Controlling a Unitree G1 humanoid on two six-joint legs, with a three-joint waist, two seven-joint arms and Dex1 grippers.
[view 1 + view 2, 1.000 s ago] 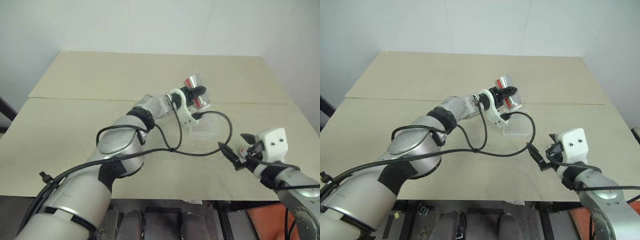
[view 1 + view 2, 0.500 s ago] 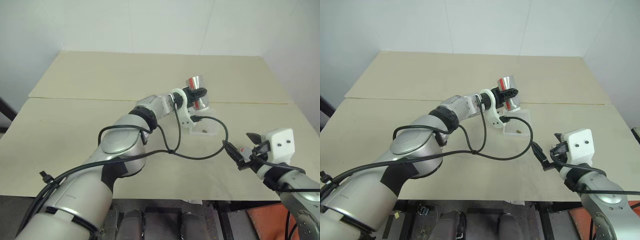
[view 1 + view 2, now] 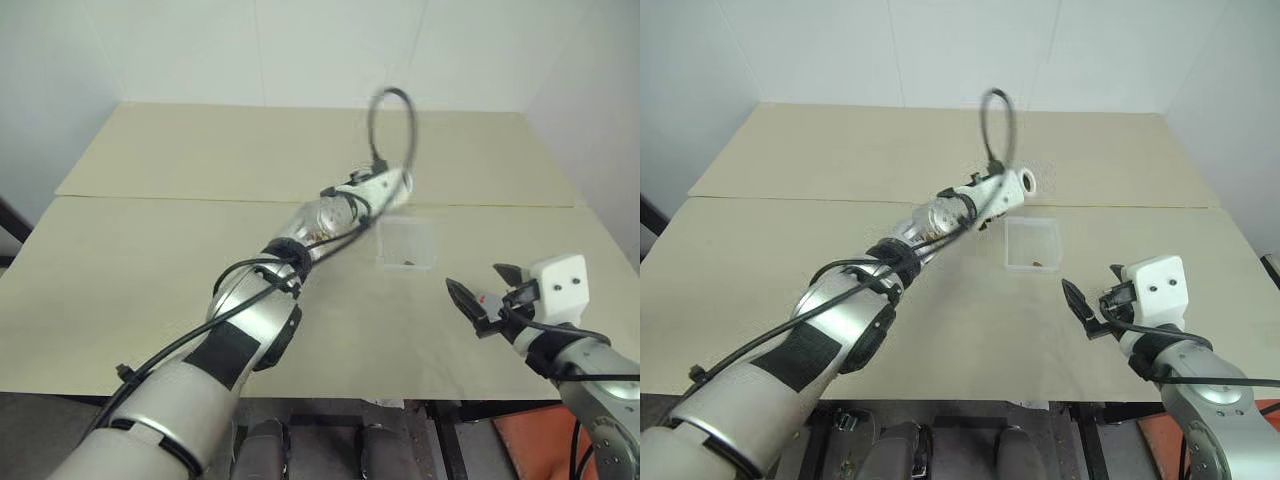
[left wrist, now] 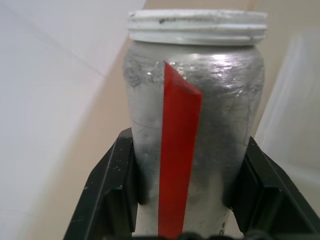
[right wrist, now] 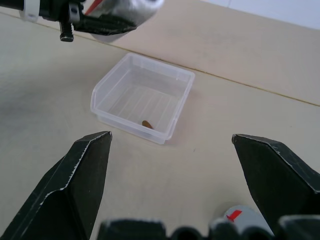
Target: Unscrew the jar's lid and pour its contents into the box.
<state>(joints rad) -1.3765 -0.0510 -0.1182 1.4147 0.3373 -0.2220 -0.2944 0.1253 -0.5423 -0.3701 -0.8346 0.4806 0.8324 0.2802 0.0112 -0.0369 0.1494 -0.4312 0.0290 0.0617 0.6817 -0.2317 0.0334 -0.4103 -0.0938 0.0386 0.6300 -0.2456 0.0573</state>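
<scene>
Jar (image 4: 192, 125), a small silvery-grey metal cylinder with a red stripe down its side and a bare threaded white rim, sits clamped between the two black fingers (image 4: 112, 190) of the left hand (image 4: 187, 200), gripped around its lower body with the lid already off. That hand is stretched out over the tan worktop (image 3: 150, 250), just left of the shallow clear plastic box (image 3: 407, 244), which lies toward the right with at least one small brown bit (image 5: 147, 123) in it. The right hand (image 5: 175, 190) hovers nearer, its fingers spread wide and empty, and a small grey disc with a red mark (image 5: 239, 220), probably the lid, shows just below it. The jar looks stiff and probably light, but its smooth wall could slip, so the mid-to-low body seems the best hold.
</scene>
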